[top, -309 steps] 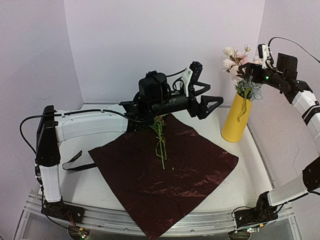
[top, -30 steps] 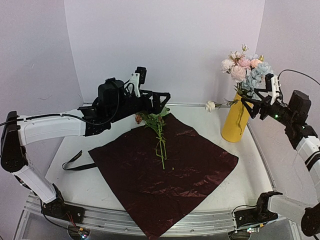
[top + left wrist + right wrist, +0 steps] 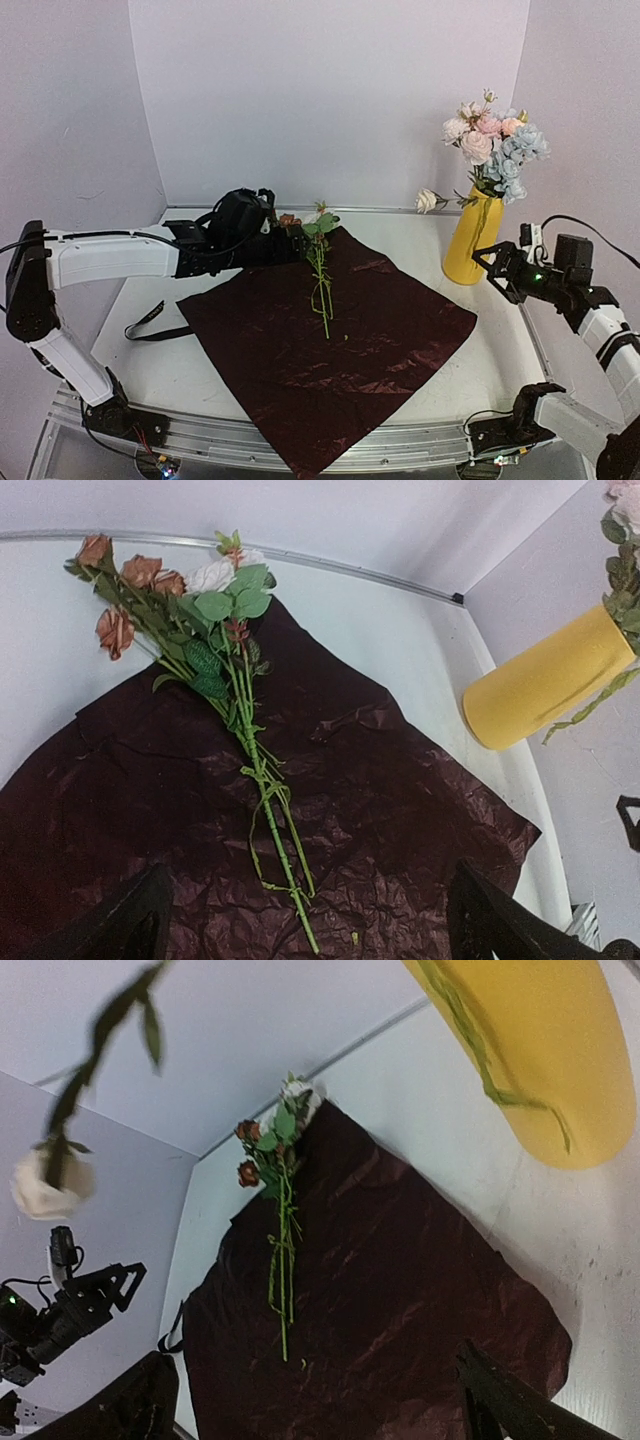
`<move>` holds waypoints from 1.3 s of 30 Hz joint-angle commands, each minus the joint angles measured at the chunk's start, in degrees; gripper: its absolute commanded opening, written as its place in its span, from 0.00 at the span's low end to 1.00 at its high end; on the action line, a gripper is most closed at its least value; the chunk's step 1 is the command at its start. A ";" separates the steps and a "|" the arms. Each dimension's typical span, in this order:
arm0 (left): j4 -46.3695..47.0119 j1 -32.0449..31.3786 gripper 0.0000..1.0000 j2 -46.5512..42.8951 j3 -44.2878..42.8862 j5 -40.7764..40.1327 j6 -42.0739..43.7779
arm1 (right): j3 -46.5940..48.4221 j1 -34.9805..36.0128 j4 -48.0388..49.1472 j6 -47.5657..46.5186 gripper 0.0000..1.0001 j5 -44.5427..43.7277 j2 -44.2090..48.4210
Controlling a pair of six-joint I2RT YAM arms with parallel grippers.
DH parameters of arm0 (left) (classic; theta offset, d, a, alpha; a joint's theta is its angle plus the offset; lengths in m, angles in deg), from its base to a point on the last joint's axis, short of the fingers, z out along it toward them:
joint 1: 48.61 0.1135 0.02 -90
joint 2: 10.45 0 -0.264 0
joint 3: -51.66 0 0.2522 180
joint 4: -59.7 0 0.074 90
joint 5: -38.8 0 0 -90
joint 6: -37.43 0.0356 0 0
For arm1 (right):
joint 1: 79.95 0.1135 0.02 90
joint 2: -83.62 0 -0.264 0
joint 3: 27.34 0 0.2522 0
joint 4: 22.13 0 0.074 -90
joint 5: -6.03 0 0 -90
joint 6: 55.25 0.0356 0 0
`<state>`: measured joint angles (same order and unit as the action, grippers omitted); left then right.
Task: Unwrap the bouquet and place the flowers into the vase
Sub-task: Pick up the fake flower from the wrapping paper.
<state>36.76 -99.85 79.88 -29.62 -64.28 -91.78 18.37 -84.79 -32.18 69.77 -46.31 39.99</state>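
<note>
**Wrap open, some flowers on the sheet, both grippers empty**

- Ribbon [image 3: 150,325]: black, loose on the white table [image 3: 180,375], off the left edge of the wrap.
- Left gripper [image 3: 310,880]: jaws spread wide, nothing between them. In the top view it sits low at the far left corner of the wrap, just left of the flower heads. Contact with them cannot be judged.
- Wrap [image 3: 340,360]: dark red crinkled sheet, spread flat on the table.
- Flowers [image 3: 321,275]: a few thin green stems lying together on the wrap. The rust-orange and white heads are at its far corner and the cut ends point to the near side.
- White rose [image 3: 427,200]: droops out to the left of the vase neck.
- Vase [image 3: 472,245]: mustard yellow, upright at far right, clear of the wrap. It holds a bunch [image 3: 490,135] of pink, cream and pale blue blooms.
- Right gripper [image 3: 497,268]: jaws wide, empty, near the vase on its right, level with the lower body.
</note>
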 commanded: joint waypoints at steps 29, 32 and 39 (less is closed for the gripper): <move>-12.83 4.28 0.33 42.08 -37.78 2.53 0.71 | -1.93 1.41 -3.62 -5.45 0.78 -1.24 -5.77; -12.95 5.10 0.30 43.82 -39.89 3.87 0.96 | -1.38 1.45 -3.62 -5.91 0.78 -1.36 -6.68; -13.19 6.41 0.26 47.22 -43.21 7.21 0.14 | -0.07 1.50 -3.62 -6.63 0.78 -1.89 -8.51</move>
<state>24.60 -93.82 125.33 -68.33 -60.27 -91.66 15.48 -83.66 -35.09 64.58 -48.05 32.48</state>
